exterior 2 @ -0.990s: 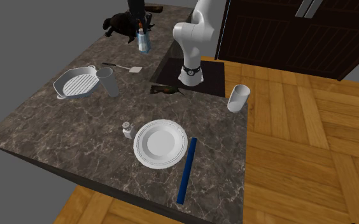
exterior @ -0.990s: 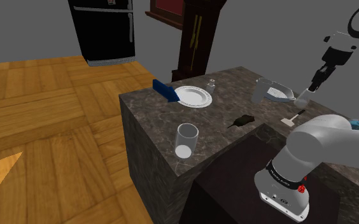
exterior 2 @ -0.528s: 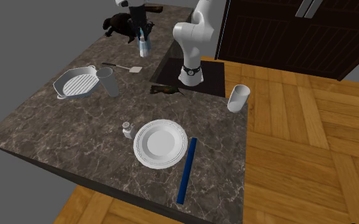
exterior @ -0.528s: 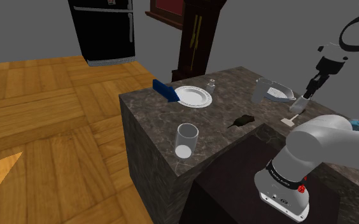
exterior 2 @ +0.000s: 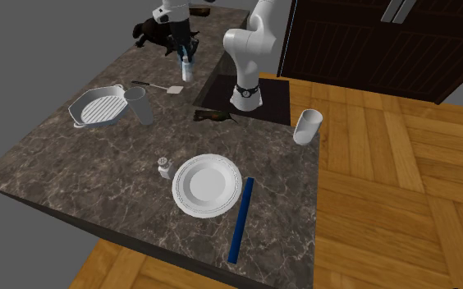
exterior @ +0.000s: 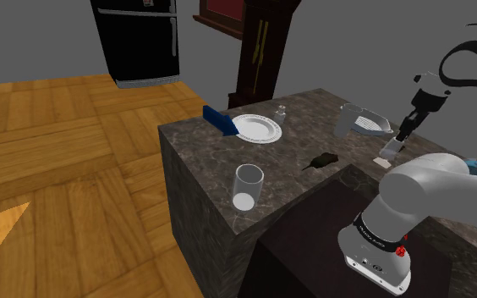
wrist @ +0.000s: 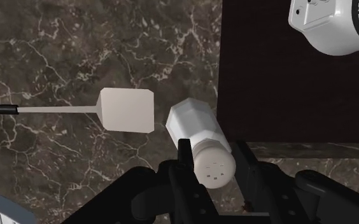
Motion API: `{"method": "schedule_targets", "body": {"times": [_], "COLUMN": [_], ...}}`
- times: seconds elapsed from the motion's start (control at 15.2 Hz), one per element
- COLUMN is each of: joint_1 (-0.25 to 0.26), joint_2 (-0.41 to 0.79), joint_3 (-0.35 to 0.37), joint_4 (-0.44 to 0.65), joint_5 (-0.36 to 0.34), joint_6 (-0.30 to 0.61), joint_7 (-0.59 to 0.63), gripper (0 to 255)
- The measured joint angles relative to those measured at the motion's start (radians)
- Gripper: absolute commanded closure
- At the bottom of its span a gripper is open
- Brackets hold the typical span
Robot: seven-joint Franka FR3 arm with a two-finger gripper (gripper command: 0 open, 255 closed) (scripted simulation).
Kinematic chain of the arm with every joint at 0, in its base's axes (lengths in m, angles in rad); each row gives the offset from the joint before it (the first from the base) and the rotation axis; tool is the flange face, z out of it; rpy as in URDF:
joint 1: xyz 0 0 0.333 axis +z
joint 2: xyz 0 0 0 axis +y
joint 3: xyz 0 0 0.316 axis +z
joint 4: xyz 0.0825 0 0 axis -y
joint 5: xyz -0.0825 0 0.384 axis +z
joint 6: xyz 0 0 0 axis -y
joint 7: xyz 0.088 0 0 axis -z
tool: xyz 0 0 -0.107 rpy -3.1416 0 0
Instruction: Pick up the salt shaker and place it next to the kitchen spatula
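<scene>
The white salt shaker (wrist: 200, 130) is clasped between the black fingers of the gripper (wrist: 213, 153), with its perforated cap turned toward the wrist camera. The shaker is held just beside the pale blade of the spatula (wrist: 126, 109), which lies flat on the dark marbled counter (wrist: 76, 51), near the edge of the dark stand (wrist: 286, 83). In the shoulder view the shaker seems poised slightly above the counter, though contact cannot be ruled out.
</scene>
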Motion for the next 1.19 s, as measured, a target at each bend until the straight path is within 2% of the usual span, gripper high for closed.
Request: {"method": "schedule_targets", "body": {"times": [0.86,1.19], "joint_1": [-0.041,-0.04], "joint_2": [0.008,0.014], "joint_3": [-0.133,-0.145], "joint_4": [-0.144,-0.15], "joint_5": [-0.127,-0.138], "joint_6": [0.15,0.164], "joint_7": [0.014,0.016], "gripper": [255,255]}}
